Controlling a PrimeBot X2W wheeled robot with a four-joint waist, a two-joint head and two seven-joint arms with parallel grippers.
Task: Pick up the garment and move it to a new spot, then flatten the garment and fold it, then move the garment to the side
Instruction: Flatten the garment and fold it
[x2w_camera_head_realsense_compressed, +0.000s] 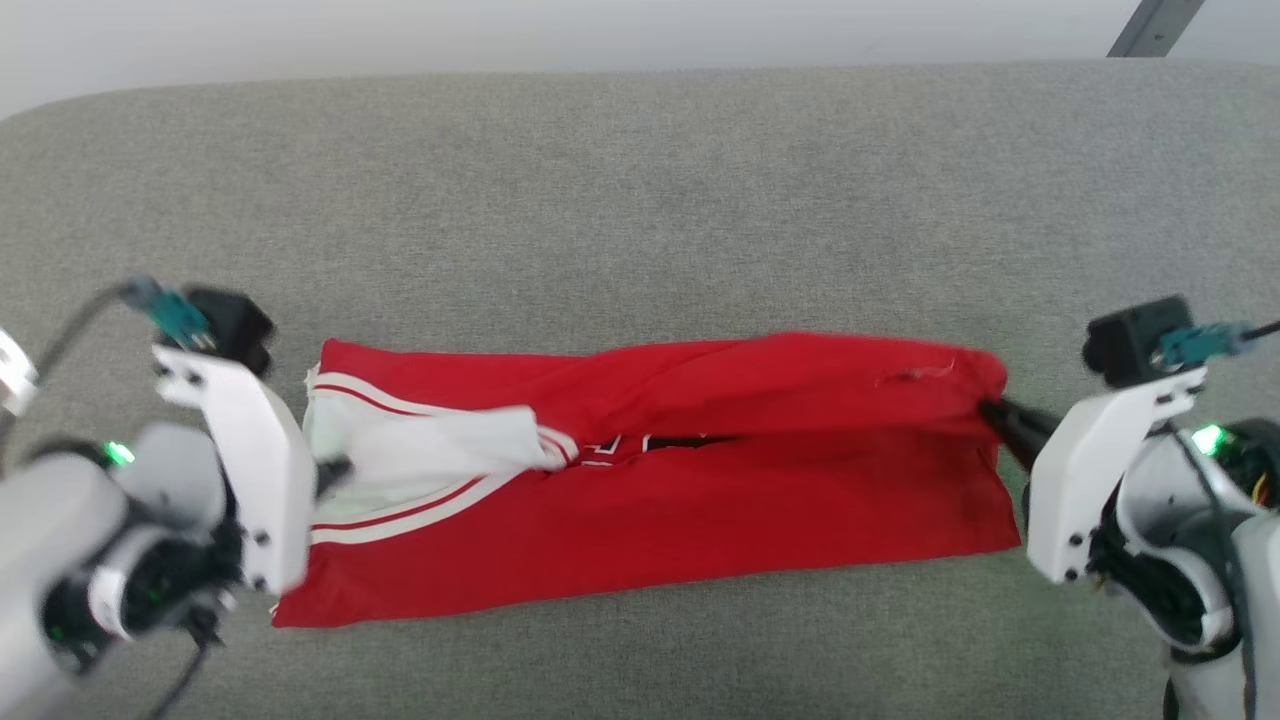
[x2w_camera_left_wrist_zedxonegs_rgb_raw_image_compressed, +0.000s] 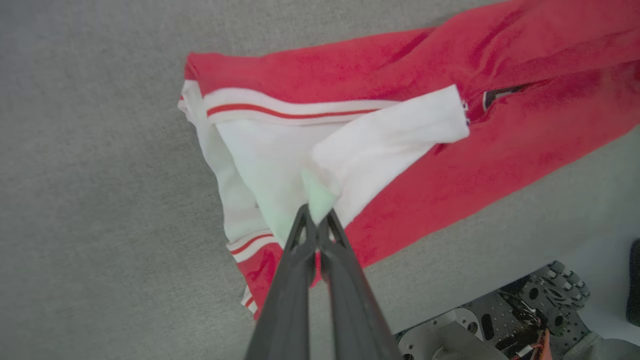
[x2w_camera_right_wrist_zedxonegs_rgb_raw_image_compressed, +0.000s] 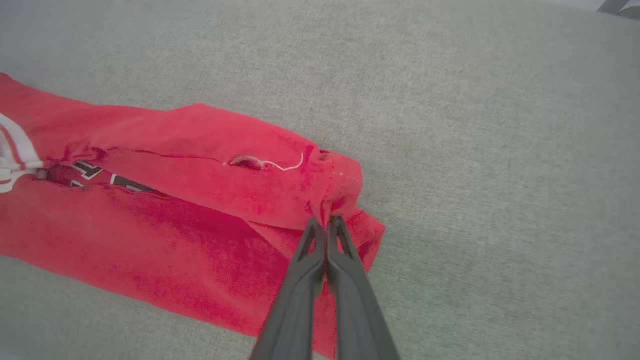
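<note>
In the head view, the garment (x2w_camera_head_realsense_compressed: 700, 500) lies as a long red band across the near part of the grey, felt-like table (x2w_camera_head_realsense_compressed: 640, 200), doubled over itself along its length. The left fingers (x2w_camera_head_realsense_compressed: 335, 472) are pressed together on the white sleeve end. The right fingers (x2w_camera_head_realsense_compressed: 1010, 425) pinch the bunched red corner at the opposite end. The cloth looks thin, soft and slack, with a diagonal ridge running through the middle. That ridge would likely be locked in as a crease if the fold went on before the cloth was smoothed.

In the left wrist view, the closed fingertips hold only a small peak of white cloth. The sleeve (x2w_camera_left_wrist_zedxonegs_rgb_raw_image_compressed: 390, 135) is a loose flap lying across the red body, edged by striped ribbed trim (x2w_camera_left_wrist_zedxonegs_rgb_raw_image_compressed: 290, 112). Such a shallow bite could slip under a pull. It could also lift the sleeve alone and leave the body on the table.

In the right wrist view, the tips clamp a gathered knot of red hem, with several layers puckered together. A pale loose thread (x2w_camera_right_wrist_zedxonegs_rgb_raw_image_compressed: 285, 165) trails nearby, and the black, white-edged lettering (x2w_camera_right_wrist_zedxonegs_rgb_raw_image_compressed: 100, 175) peeks from the fold. Pulling hard here may drag the whole garment over the table cover or twist the end. Whether every layer is caught cannot be told.
</note>
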